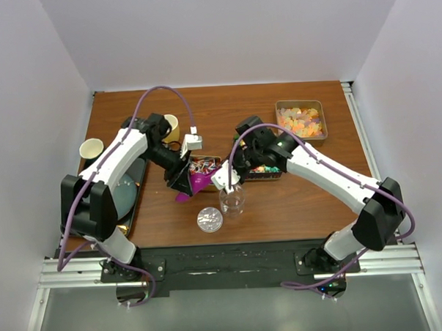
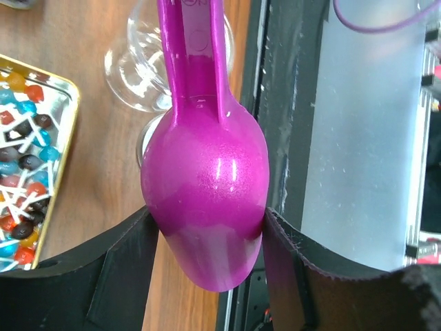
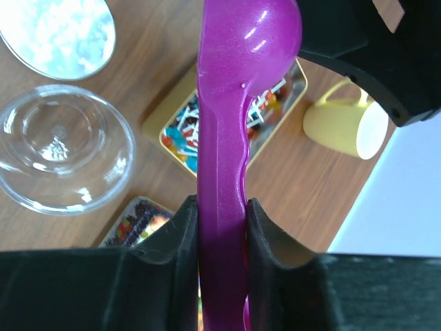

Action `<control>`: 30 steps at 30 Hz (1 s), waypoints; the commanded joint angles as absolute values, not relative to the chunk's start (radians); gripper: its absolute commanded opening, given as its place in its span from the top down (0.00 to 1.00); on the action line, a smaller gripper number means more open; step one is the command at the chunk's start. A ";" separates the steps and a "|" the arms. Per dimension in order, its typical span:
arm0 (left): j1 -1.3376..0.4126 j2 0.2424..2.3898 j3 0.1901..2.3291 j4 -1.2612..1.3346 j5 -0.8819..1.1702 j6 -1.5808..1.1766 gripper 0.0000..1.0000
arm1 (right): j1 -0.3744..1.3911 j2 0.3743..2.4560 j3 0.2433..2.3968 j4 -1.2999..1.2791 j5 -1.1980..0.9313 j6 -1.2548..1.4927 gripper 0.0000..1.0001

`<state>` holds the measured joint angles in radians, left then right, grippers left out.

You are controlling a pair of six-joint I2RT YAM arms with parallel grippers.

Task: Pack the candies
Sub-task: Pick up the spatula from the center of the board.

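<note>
The purple scoop [image 1: 197, 184] hangs between both grippers above the table, just left of the clear glass jar [image 1: 232, 200]. My left gripper [image 1: 185, 179] is shut on the scoop's bowl [image 2: 207, 186]; my right gripper [image 1: 226, 177] is shut on its handle [image 3: 222, 172]. Red, blue and white wrapped candies fill a gold tray [image 1: 205, 165], which also shows in the left wrist view [image 2: 27, 158] and the right wrist view [image 3: 265, 103]. Multicoloured balls lie in a tray [image 1: 265, 169] under my right arm. Orange-pink pieces fill the far right tray [image 1: 300, 120]. I cannot tell what the scoop holds.
The jar's lid [image 1: 209, 219] lies flat near the front edge. A yellow mug [image 1: 173, 124] and a paper cup [image 1: 92, 148] stand at the back left. A grey plate [image 1: 127, 190] lies in a tray under my left arm.
</note>
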<state>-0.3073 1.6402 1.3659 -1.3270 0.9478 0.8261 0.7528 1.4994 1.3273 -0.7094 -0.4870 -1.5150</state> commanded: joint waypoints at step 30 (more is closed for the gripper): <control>-0.239 1.235 0.948 -0.018 0.732 0.331 0.42 | 0.440 1.655 1.654 -0.899 -0.796 -0.515 1.00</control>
